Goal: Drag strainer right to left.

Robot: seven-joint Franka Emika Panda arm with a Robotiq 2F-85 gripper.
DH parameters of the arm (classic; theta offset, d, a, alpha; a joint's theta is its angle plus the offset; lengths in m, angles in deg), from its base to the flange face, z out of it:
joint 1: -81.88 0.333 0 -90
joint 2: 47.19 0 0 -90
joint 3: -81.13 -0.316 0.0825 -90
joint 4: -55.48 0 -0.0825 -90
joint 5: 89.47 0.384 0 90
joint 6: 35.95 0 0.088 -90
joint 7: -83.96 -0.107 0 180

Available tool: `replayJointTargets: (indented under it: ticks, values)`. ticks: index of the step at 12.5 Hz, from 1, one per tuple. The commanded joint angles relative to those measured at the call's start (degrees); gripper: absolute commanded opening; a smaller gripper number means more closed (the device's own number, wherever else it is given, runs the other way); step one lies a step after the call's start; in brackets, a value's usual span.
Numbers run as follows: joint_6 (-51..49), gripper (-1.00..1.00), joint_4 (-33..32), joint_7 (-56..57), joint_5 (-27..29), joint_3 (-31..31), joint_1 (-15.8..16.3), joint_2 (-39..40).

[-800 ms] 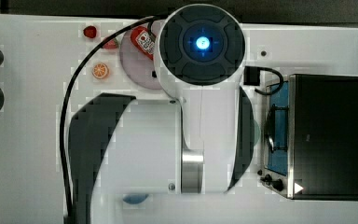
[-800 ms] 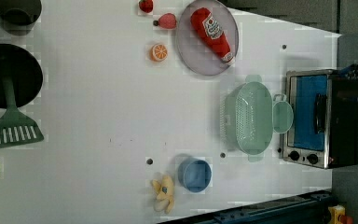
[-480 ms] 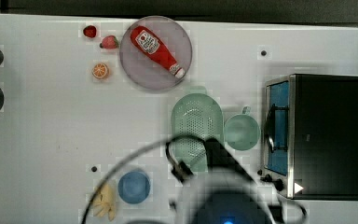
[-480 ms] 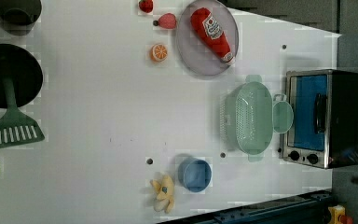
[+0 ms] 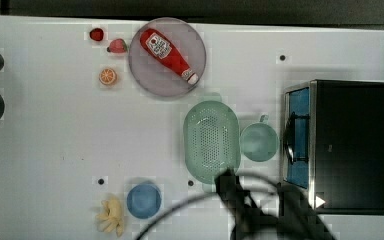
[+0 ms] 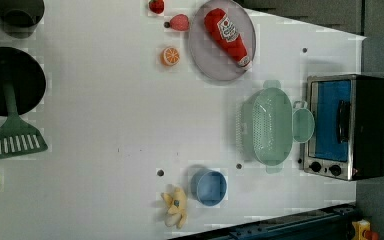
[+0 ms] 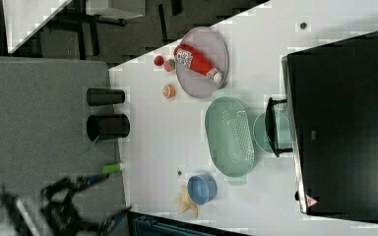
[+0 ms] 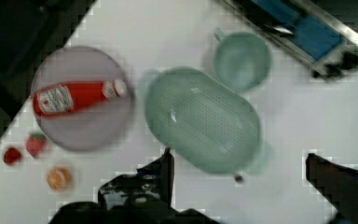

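One strainer (image 8: 203,119) | untouched, well below pincer (image 8: 240,172) | pincer fingers spread wide, holding nothing

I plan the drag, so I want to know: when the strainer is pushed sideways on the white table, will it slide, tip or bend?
The strainer looks like thin perforated plastic, so probably light and fairly stiff. It is wide, low and upright on the smooth table, so it should slide, not tip. The cup beside it might get nudged.

Bright, even light, soft shadows; blocky compression throughout, wrist view motion-blurred.
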Motion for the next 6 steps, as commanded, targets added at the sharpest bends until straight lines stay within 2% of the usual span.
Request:
replayJointTargets:
  ticks: [1,6]
  values:
    - [7.7,1.0,-7.7,-5.4,0.2,-2.6,1.7,12.8]
    - [21.7,1.0,-9.7,-21.4,0.2,-3.1,1.7,29.1]
